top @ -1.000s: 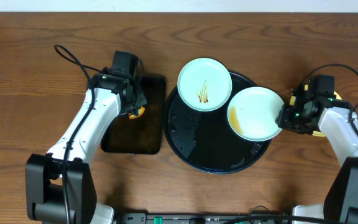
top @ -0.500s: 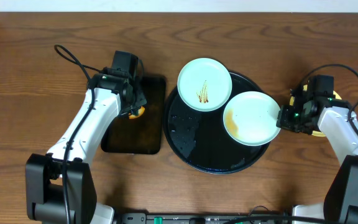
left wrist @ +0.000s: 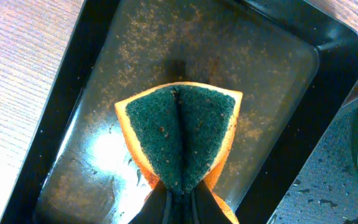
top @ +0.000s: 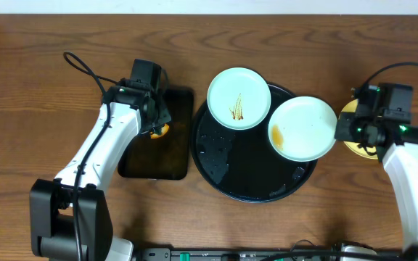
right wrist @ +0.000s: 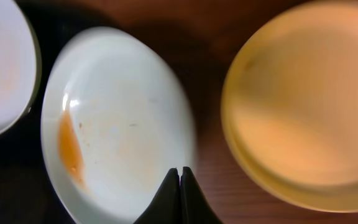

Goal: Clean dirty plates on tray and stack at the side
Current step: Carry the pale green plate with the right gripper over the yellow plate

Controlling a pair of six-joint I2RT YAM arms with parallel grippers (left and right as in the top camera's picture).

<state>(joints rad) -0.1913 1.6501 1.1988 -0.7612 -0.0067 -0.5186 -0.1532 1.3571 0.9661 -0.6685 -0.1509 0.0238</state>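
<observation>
- the bench (top: 49, 43) carries everything; the round tray (top: 245, 174) sits at its middle, between the two arms.
- the rectangular tray (top: 154, 163) lies just left of the round tray, under the left wrist.
- the left arm runs diagonally up from the near edge, its wrist pointing down over the rectangular tray. the right arm comes up the right side with its wrist turned left toward the round tray.
- the orange-smeared plate (top: 302, 129) is at the round tray's right side, overhanging its rim. whether it rests flat on the tray, i cannot tell.
- the streaked plate (top: 239, 98) lies on the round tray's far edge, touching or overlapping the orange-smeared plate's rim. the left arm looks slightly nearer to it.
- the yellow plate (top: 358, 141) sits on the bench just right of the orange-smeared plate, partly under the right wrist.
- the sponge (left wrist: 182, 130) is folded green face outward and hangs over the rectangular tray.
- the left fingers (left wrist: 180, 202) are pinched tight on the sponge's near end.
- the right fingers (right wrist: 180, 186) are closed together on nothing, above the orange-smeared plate's right rim.
- the relation that matters: the orange-smeared plate shows its smear on the side facing the sponge, and the two are well apart, with the round tray between them. i judge that scrubbing needs them brought together.
</observation>
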